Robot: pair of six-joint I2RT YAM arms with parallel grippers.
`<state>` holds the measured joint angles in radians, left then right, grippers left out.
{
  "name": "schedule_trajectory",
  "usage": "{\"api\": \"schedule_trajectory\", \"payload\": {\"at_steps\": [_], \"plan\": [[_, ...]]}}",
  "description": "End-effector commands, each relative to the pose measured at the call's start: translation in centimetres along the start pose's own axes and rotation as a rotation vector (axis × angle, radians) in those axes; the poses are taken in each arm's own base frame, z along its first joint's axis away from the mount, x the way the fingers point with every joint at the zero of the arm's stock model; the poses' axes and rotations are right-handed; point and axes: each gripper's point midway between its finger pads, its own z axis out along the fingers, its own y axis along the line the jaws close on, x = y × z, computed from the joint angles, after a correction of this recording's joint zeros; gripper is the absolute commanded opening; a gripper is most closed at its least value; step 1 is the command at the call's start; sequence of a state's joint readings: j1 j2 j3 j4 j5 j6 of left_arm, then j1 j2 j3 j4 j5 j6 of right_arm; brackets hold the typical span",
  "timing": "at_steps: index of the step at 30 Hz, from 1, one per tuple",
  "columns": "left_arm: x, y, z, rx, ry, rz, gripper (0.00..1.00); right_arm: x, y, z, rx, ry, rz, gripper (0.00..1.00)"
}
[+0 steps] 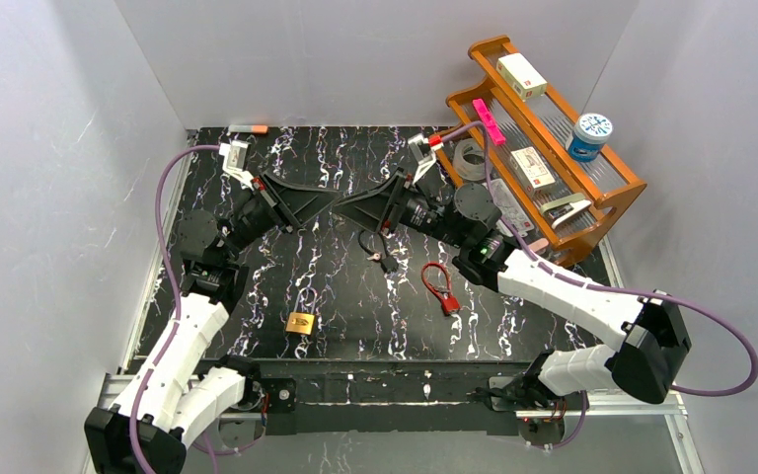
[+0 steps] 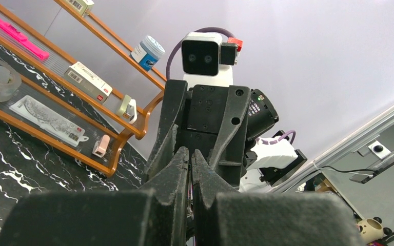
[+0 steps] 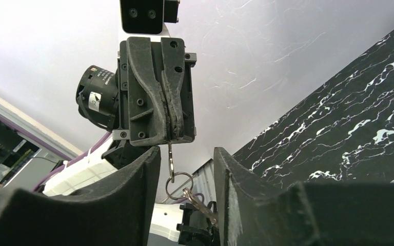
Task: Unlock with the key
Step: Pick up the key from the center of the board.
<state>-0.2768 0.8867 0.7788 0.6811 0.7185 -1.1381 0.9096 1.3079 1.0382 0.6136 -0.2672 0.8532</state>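
Left pincer (image 3: 170, 130) grips the key (image 3: 170, 152), long axis vertical, ring (image 3: 166, 185) dangling below.

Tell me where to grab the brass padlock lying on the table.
Grip the padlock by its squat body, jaws across the two side edges, coming straight down from above. It lies flat on the table, shackle pointing to the far side, so both sides are free.

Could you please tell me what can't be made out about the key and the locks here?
- Tip of the key: right wrist view, clamped inside the shut left claw.
- The key, left wrist view: hidden behind that claw's own bulk.
- Keyhole of the gold padlock: top view, too small.
- Whether the red lock is fastened: top view, too small.
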Motion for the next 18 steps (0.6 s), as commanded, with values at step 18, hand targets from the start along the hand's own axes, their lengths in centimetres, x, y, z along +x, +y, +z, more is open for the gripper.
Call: {"api": "schedule_trajectory", "payload": {"at_steps": [18], "plan": [[-0.7, -1.6, -0.1, 0.044, -0.027, 0.046, 0.00, -1.6, 3.1, -0.9, -0.101, -0.031, -0.039, 0.31]]}}
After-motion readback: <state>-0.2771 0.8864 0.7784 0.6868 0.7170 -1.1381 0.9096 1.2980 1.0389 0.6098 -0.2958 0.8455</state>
